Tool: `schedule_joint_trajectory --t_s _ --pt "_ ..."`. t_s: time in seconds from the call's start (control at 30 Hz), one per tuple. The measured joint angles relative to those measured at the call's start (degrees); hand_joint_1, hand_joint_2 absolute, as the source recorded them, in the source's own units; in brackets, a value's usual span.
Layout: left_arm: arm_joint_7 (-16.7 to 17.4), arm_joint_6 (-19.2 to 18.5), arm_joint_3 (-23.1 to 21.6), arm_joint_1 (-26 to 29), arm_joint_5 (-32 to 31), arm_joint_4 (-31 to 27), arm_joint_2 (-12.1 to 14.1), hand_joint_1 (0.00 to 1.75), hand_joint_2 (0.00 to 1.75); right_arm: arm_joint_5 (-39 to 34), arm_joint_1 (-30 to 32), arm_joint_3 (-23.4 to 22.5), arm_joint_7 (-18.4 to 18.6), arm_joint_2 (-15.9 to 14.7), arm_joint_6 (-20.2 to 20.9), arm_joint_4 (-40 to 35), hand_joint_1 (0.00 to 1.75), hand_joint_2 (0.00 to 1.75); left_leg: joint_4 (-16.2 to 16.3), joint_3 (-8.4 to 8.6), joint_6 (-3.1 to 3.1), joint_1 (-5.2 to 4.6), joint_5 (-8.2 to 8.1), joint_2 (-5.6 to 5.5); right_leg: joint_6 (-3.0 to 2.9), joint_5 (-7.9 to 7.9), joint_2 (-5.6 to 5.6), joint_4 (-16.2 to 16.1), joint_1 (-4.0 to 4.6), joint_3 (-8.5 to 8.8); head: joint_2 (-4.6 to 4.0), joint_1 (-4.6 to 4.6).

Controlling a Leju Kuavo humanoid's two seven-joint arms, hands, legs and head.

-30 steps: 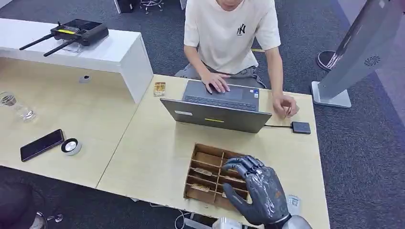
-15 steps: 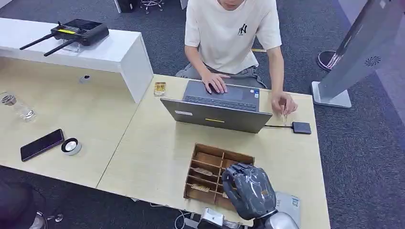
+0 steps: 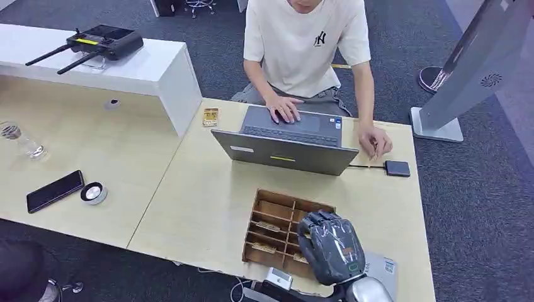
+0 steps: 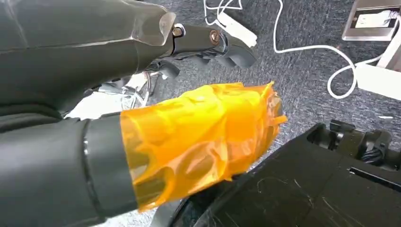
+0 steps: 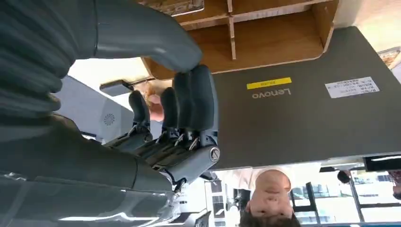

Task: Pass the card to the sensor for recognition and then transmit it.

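A wooden card box (image 3: 272, 217) with several slots sits near the table's front edge, and cards (image 3: 267, 225) lie in its slots. My right hand (image 3: 330, 246) hovers over the box's right side with its fingers bent down toward it. In the right wrist view the thumb (image 5: 142, 33) and fingers (image 5: 191, 99) point at the box (image 5: 279, 42), and no card shows between them. The small black sensor (image 3: 397, 168) lies right of the laptop (image 3: 283, 153), wired to it. My left hand (image 4: 189, 109) hangs over the floor holding nothing, its thumb wrapped in orange film.
A person sits behind the laptop, one hand (image 3: 376, 141) by the sensor. A label sheet (image 3: 382, 267) lies beside the box. A phone (image 3: 55, 190), a round puck (image 3: 94, 192) and a bottle (image 3: 19, 141) are far left. A grey kiosk (image 3: 472, 69) stands right.
My right hand has shifted slightly left over the box and its spread fingers have bent downward. The person's hand by the sensor shifted slightly.
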Motion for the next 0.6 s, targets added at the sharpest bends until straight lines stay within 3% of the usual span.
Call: schedule_joint_trajectory --t_s 0.03,0.07,0.1,0.27,0.37,0.43,0.6 --pt "0.00 -0.02 0.02 0.01 -0.02 0.00 0.02 0.00 0.00 0.13 0.00 0.02 0.04 0.00 0.04 0.11 0.99 1.75 0.00 0.00 0.00 0.00 0.00 0.00 0.00 0.00 0.00 0.00 0.00 0.00 0.00 0.00" --pt "0.00 -0.02 0.04 0.02 -0.04 0.00 0.02 0.00 0.00 0.29 -0.01 0.02 0.13 0.00 0.07 0.20 0.99 1.75 0.00 0.00 0.00 0.00 0.00 0.00 0.00 0.00 0.00 0.00 0.00 0.00 0.00 0.00" --pt "0.00 -0.02 0.04 0.02 -0.04 0.00 0.02 0.00 0.00 0.46 0.00 0.02 0.17 0.00 0.22 0.26 1.12 1.75 0.00 0.00 0.00 0.00 0.00 0.00 0.00 0.00 0.00 0.00 0.00 0.00 0.00 0.00" --pt "-0.07 -0.04 0.11 0.04 -0.22 0.00 0.02 0.00 0.00 0.61 -0.03 0.02 0.52 0.00 0.66 0.66 1.03 1.75 0.00 0.00 0.00 0.00 0.00 0.00 0.00 0.00 0.00 0.00 0.00 0.00 0.00 0.02" --pt "-0.09 -0.07 0.13 0.04 -0.39 0.00 0.02 0.00 0.00 0.70 -0.06 0.02 0.57 0.00 1.07 0.83 0.96 1.75 0.00 0.00 0.00 0.00 0.00 0.00 0.00 0.00 0.00 0.00 0.00 0.00 0.00 0.00" --pt "-0.13 -0.09 0.13 0.04 -0.46 0.00 0.02 0.00 0.00 0.76 -0.14 0.02 0.61 0.00 1.27 0.98 0.80 1.75 0.00 0.00 0.00 0.00 0.00 0.00 0.00 0.00 0.00 0.00 0.00 0.00 0.00 0.00" --pt "-0.17 -0.22 0.13 0.04 -0.70 0.00 0.02 0.00 0.00 0.98 -0.26 0.04 1.03 0.00 1.68 1.33 0.84 1.75 0.00 0.00 0.00 0.00 0.00 0.00 0.00 0.00 0.00 0.00 0.00 0.00 0.00 0.00"
